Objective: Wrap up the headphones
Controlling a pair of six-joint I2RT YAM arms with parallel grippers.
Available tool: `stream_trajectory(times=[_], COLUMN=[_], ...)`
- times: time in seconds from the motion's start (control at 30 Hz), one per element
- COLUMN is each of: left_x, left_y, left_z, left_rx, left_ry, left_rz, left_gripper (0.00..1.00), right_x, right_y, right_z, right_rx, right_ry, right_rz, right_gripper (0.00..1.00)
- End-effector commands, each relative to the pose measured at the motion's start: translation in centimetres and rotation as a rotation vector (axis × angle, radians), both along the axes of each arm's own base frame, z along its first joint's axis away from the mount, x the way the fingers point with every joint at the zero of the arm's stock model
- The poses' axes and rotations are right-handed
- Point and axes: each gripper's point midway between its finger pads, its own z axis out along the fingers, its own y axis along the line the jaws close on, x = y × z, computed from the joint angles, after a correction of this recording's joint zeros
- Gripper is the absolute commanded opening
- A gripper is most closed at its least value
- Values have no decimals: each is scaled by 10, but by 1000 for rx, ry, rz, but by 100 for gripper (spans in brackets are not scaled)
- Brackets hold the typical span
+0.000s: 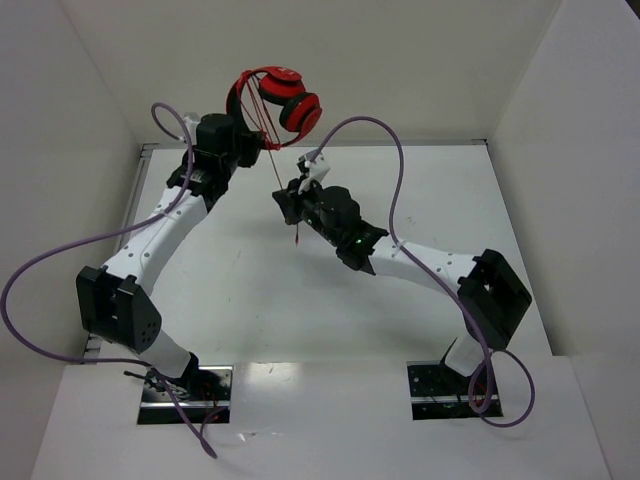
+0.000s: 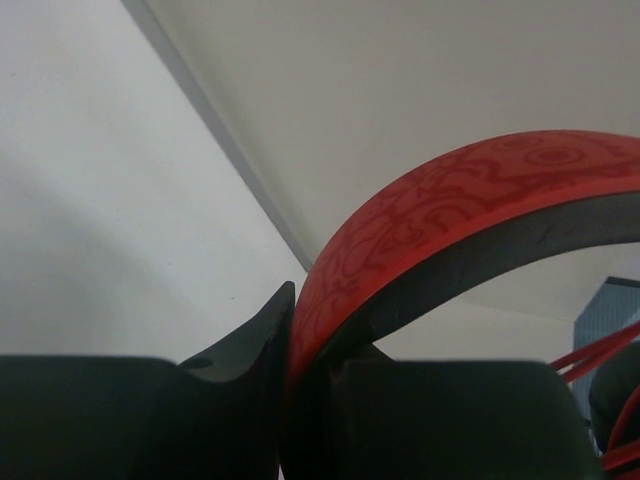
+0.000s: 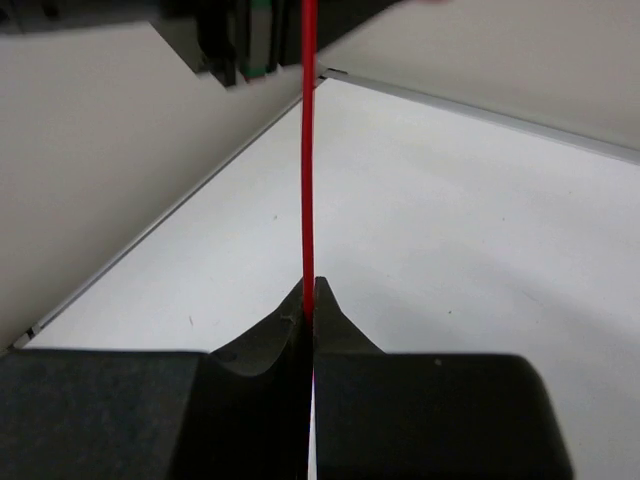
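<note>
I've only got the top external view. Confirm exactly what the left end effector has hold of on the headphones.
Observer: The left wrist view shows the left end effector shut on the headband, gripping across its red patterned outer face and its black lining.
Operator: Now report the right one's grip.
Observer: In the right wrist view, the right end effector pinches the cord at the ends of its fingers, jaws closed on it.
Operator: Tell me how the cord runs from there.
Observer: It rises from the pinch in a straight line with no sag, above the table.
</note>
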Motion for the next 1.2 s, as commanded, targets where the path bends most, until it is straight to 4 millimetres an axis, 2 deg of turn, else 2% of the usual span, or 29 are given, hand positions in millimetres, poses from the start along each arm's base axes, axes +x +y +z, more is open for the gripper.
stream_trajectory(times=[0.0, 0.13, 0.3, 0.33, 0.4, 0.5, 0.6, 0.73, 0.83, 0.87, 0.9, 0.93, 0.97, 1.17], left_x=[3, -2, -6, -7, -8, -10, -8, -7, -10, -10, -10, -10, -10, -10], left_y=[9, 11, 12, 12, 11, 8, 3, 3, 5, 5, 5, 5, 5, 4], left_z=[127, 135, 143, 147, 152, 156, 149, 145, 149, 149, 149, 149, 149, 148], left_rx=[-180, -169, -154, -147, -151, -142, -131, -129, -130, -119, -119, -119, -119, -102], left_ry=[-333, -345, -365, -375, -383, -393, -376, -367, -376, -377, -377, -377, -377, -379], left_rz=[31, 28, 25, 23, 13, -8, -32, -32, -23, -24, -24, -24, -24, -36], left_gripper=[0, 0, 0, 0, 0, 0, 0, 0, 0, 0, 0, 0, 0, 0], right_x=[-1, 6, 7, 7, 6, 6, 5, 5, 3, 2, 2, 0, 0, 0], right_y=[5, -6, -16, -16, -19, -19, -19, -20, -22, -22, -22, -20, -20, -15], right_z=[-11, -17, -36, -33, -42, -42, -44, -44, -54, -57, -57, -57, -57, -49], right_rx=[-9, -28, -64, -53, -64, -64, -82, -91, -109, -109, -109, -109, -109, -108], right_ry=[-28, -45, -44, -52, -44, -44, -62, -70, -57, -57, -57, -57, -57, -71], right_rz=[-18, -84, -118, -119, -128, -128, -117, -117, -116, -105, -105, -91, -91, -73], right_gripper=[3, 3, 6, 6, 9, 9, 1, 1, 12, 12, 11, 4, 1, 1])
